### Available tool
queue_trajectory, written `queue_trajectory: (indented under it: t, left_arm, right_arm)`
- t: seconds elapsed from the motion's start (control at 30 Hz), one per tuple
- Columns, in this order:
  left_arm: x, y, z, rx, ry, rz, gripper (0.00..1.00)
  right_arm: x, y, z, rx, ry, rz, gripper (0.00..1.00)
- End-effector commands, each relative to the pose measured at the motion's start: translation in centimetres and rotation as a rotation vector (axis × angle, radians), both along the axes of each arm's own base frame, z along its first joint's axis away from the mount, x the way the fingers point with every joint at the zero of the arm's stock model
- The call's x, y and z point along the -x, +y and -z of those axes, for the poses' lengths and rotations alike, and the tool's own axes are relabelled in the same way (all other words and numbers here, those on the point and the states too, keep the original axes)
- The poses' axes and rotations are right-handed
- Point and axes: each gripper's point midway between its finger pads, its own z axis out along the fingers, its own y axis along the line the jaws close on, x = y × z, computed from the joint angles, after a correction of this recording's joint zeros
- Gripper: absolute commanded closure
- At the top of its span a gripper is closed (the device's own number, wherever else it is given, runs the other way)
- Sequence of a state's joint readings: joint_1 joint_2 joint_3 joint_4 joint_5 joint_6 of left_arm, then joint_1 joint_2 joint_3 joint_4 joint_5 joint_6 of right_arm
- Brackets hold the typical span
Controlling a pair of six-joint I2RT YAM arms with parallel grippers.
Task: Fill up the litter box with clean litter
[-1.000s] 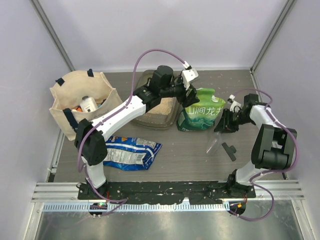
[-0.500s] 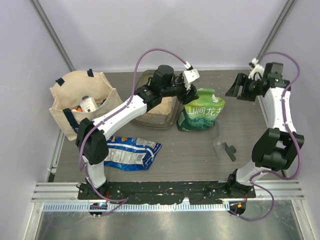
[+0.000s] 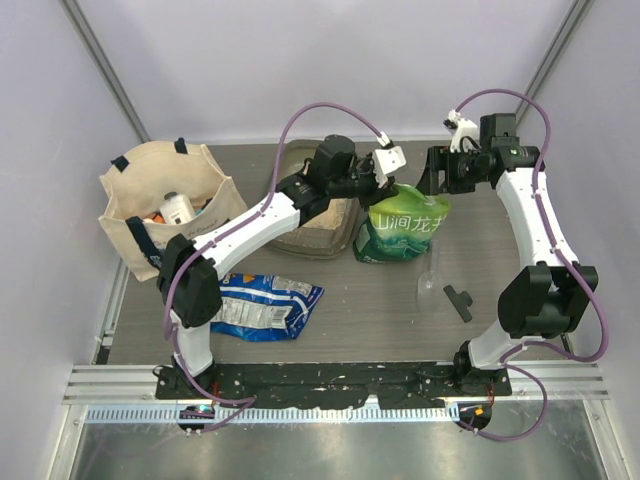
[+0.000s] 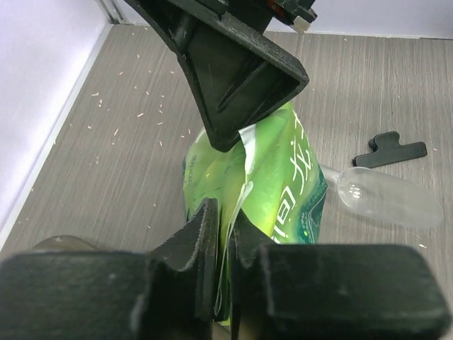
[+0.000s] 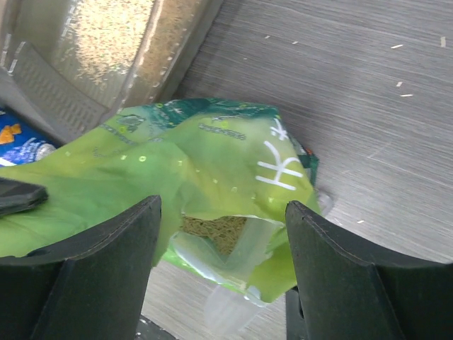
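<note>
The litter box sits on the desk just left of the green bag, some clean litter already heaped inside. My left pincer is clamped on the bag's top edge; my right pincer hangs wide open over the mouth, holding nothing. I'd close the right on the opposite lip firmly before tipping, so the bag doesn't fold and spill.

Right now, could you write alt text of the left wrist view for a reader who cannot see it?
The left gripper pinches the top edge of an upright green bag, with a black finger of the right gripper close above it. Beyond, on the grey table, lie a clear scoop and a black clip.
</note>
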State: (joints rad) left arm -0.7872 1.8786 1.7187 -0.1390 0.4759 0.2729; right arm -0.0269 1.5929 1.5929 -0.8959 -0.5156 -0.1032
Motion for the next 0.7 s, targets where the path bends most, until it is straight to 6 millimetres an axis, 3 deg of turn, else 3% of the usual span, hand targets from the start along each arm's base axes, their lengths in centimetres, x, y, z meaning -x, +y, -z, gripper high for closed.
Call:
queue_trajectory:
  t: [0.0, 0.07, 0.23, 0.37, 0.67]
  left_arm:
    - [0.0, -0.4, -3.6, 0.06, -0.068, 0.017, 0.95]
    - [-0.1, -0.4, -3.6, 0.059, -0.068, 0.012, 1.0]
    - [-0.3, -0.3, -3.6, 0.063, -0.058, -0.01, 1.0]
    - [-0.2, -0.1, -4.5, 0.094, -0.047, -0.029, 1.0]
    - [-0.8, 0.0, -5.6, 0.125, -0.05, -0.072, 1.0]
  right_arm:
    - [0.0, -1.8, -0.3, 0.109, -0.035, 0.007, 0.24]
    - [0.5, -1.9, -0.3, 0.119, -0.018, 0.005, 0.24]
    - [1.0, -2.7, -2.7, 0.077, -0.05, 0.027, 0.24]
    - [1.4, -2.7, -3.1, 0.07, -0.035, 0.004, 0.23]
    - [2.8, -2.6, 1.0, 0.078, 0.091, -0.054, 0.23]
